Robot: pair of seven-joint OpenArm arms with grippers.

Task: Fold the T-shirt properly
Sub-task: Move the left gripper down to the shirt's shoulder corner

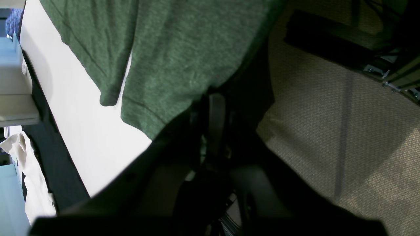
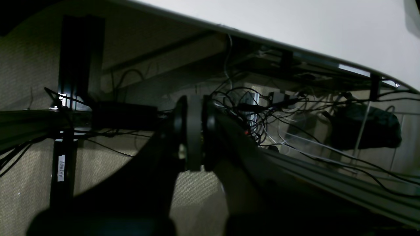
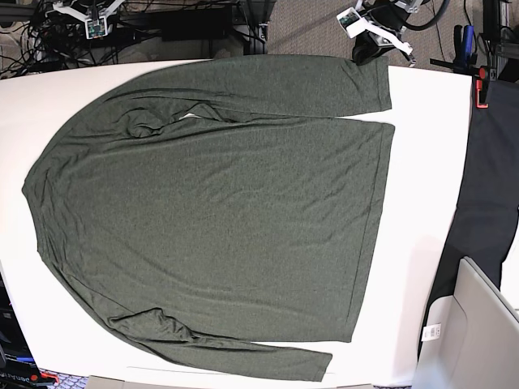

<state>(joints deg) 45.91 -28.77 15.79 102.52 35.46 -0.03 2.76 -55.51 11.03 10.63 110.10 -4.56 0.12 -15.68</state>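
The large dark olive-green heathered knit T-shirt (image 3: 219, 211) is being shown spread flat on the white table (image 3: 422, 243), with both long sleeves laid along the body and the hem turned toward the left arm's side. At the table's far edge the left gripper (image 1: 215, 114) is being held in the air just past the cuff end of the upper sleeve; its fingers are nearly shut, with no cloth between them, and the sleeve still lies flat on the table. The right gripper (image 2: 193, 131) is being held out past the table edge, above dark cables, with its fingers pressed together on nothing.

For the step in hand, judged to be the first sleeve fold, the cuff should be lifted only slightly and carried across the body in one straight sweep, so that the thin knit is not being dragged or bunched. The fold line should be kept parallel to the side seam.

A white label on a dark post in the right wrist view carries handwriting too unclear to be read with confidence.
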